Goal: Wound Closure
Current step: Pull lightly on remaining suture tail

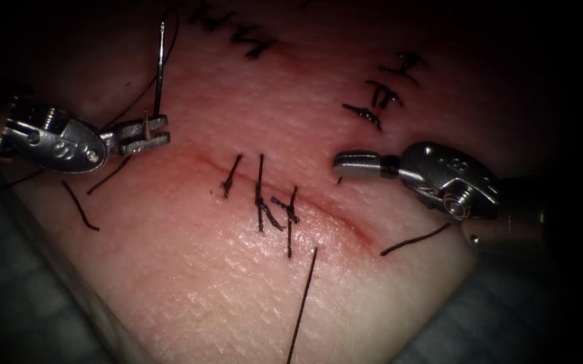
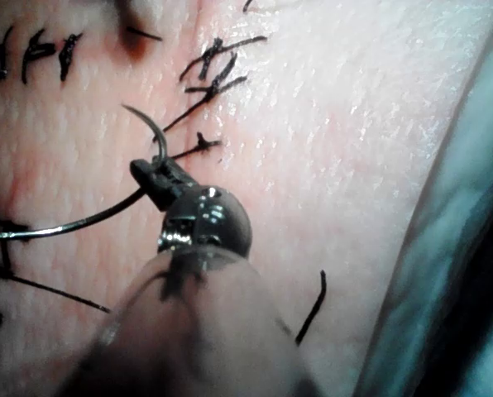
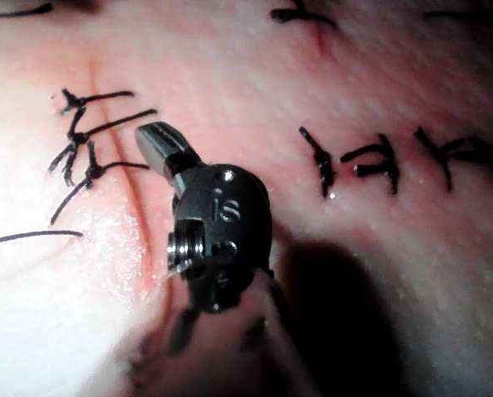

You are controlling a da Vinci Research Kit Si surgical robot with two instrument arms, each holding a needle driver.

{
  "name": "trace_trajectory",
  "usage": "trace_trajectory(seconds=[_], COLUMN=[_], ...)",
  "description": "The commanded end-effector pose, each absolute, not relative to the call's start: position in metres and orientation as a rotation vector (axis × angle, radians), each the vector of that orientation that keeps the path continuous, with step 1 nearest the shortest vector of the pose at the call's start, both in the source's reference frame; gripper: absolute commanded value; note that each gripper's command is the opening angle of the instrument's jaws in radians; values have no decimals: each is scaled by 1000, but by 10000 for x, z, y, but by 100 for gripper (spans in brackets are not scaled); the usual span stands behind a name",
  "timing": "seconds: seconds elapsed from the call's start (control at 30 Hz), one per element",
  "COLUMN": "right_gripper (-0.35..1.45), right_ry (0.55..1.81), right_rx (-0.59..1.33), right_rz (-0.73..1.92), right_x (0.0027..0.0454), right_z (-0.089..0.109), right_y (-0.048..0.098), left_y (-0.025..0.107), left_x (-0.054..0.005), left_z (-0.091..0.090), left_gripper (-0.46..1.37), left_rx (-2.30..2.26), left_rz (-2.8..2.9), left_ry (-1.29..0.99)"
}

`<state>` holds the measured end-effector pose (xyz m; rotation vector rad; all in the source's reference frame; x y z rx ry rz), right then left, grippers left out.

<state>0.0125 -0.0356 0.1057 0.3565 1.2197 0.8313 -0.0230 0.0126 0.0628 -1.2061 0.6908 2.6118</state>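
Two tools sit over the tissue (image 1: 237,283), one on each side of the cut (image 1: 345,222). In the endoscope view we see the left tool (image 1: 151,133) left of the cut, jaws pinched on the needle (image 1: 160,67); the needle stands up from the jaws, clear of the tissue, with the thread (image 1: 139,94) trailing from its upper end. The left wrist view adds the needle's curve (image 2: 81,222): the jaws (image 2: 155,178) grip it nearer the pointed end, the tip arching just past them, the long body sweeping away above the tissue. The right tool (image 1: 355,164) hovers right of the cut, jaws pressed together and holding nothing; the right wrist view (image 3: 160,142) confirms this and shows it beside the knotted stitches (image 3: 81,157). Three stitches (image 1: 261,195) cross the cut. Loose cut ends (image 1: 416,239) lie on the tissue.
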Motion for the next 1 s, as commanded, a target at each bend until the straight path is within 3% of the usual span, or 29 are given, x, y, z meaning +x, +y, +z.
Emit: trace_trajectory(seconds=[0.03,0.1,0.17,0.2,0.37,0.47,0.53,0.8,1.0], right_gripper=[-35,-35,-22,0,31,57,84,114,116], right_ry=[1216,1215,1215,1214,1190,1163,1124,1093,1042], right_rx=[358,381,392,402,389,348,287,353,391], right_rz=[840,860,867,876,952,1030,1138,1370,1358], right_x=[124,120,117,112,95,87,78,74,81], right_z=[1056,1053,1050,1046,1037,1037,1041,1062,1087], right_y=[-357,-361,-364,-368,-378,-378,-375,-375,-378], left_y=[126,126,126,126,125,125,125,125,124], left_x=[-230,-229,-229,-229,-229,-228,-228,-228,-228], left_z=[628,628,628,628,628,627,627,628,628], left_gripper=[-35,-35,-35,-35,-35,-35,-35,-35,-35], left_rx=[-1208,-1208,-1208,-1208,-1209,-1209,-1209,-1209,-1209], left_rz=[2613,2613,2613,2613,2614,2614,2614,2614,2614], left_ry=[686,686,686,686,686,685,685,686,687])
